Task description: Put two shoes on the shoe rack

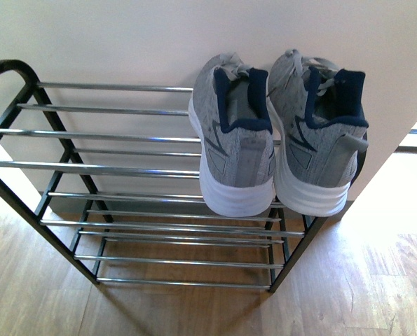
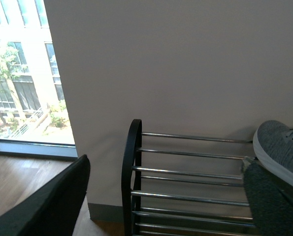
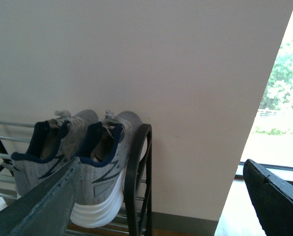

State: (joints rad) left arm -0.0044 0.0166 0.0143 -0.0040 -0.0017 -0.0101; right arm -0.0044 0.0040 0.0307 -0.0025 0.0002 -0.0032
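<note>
Left claw (image 2: 166, 167): fingers spread wide, nothing held. Shoe rack (image 1: 89, 168) stands against the wall. Left grey sneaker (image 1: 235, 140) and right grey sneaker (image 1: 317, 133) sit side by side on the top tier, 3 o'clock end, heels toward 6 o'clock. Right claw (image 3: 162, 164): spread wide, empty.

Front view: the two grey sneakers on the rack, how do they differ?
The left sneaker sits inward, bare bars to its left; the right sneaker sits at the shoe rack's right end. The right sneaker shows more navy heel collar than the left. Shared: both on the top tier, heels toward the camera.
</note>
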